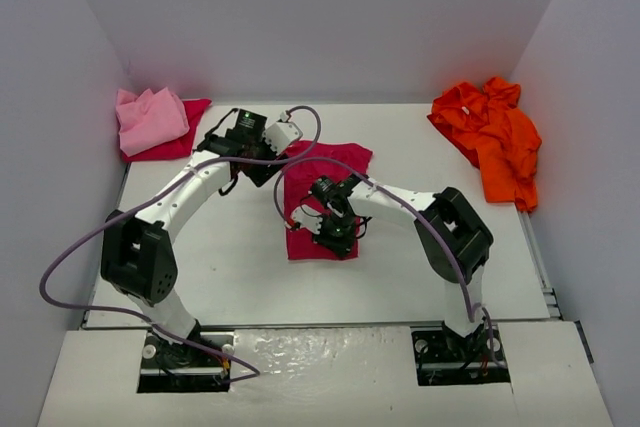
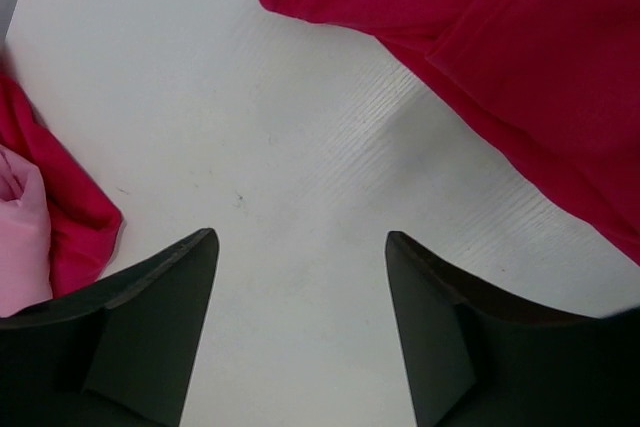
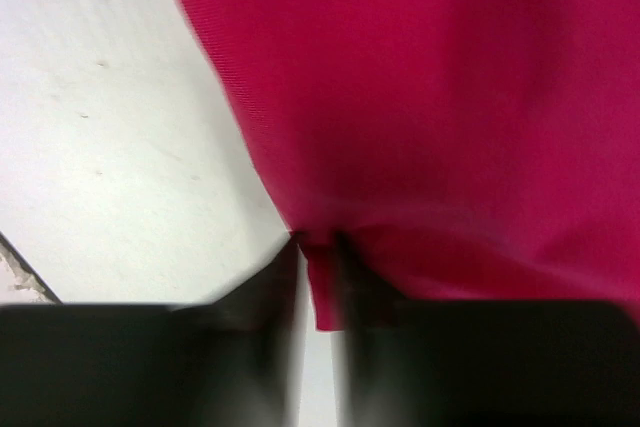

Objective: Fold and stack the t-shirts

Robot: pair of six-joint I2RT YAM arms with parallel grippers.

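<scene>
A crimson-magenta t-shirt point(image 1: 325, 169) lies partly folded in the middle of the table. My right gripper point(image 1: 335, 230) is over its near part and is shut on a pinch of its edge point(image 3: 325, 287); the cloth point(image 3: 430, 97) spreads away beyond the fingers. My left gripper point(image 1: 232, 143) is open and empty above bare table point(image 2: 300, 147), left of that shirt point(image 2: 520, 57). A light pink t-shirt point(image 1: 148, 117) lies bunched on another crimson cloth point(image 1: 185, 137) at the back left; both show at the left wrist view's left edge, the pink point(image 2: 20, 237) over the crimson point(image 2: 75, 217). A bright orange t-shirt point(image 1: 492, 137) lies crumpled at the back right.
White walls point(image 1: 320, 17) close the table on the left, back and right. The table's near edge point(image 1: 320, 322) runs just ahead of the arm bases. A purple cable point(image 1: 90, 247) loops off the left arm.
</scene>
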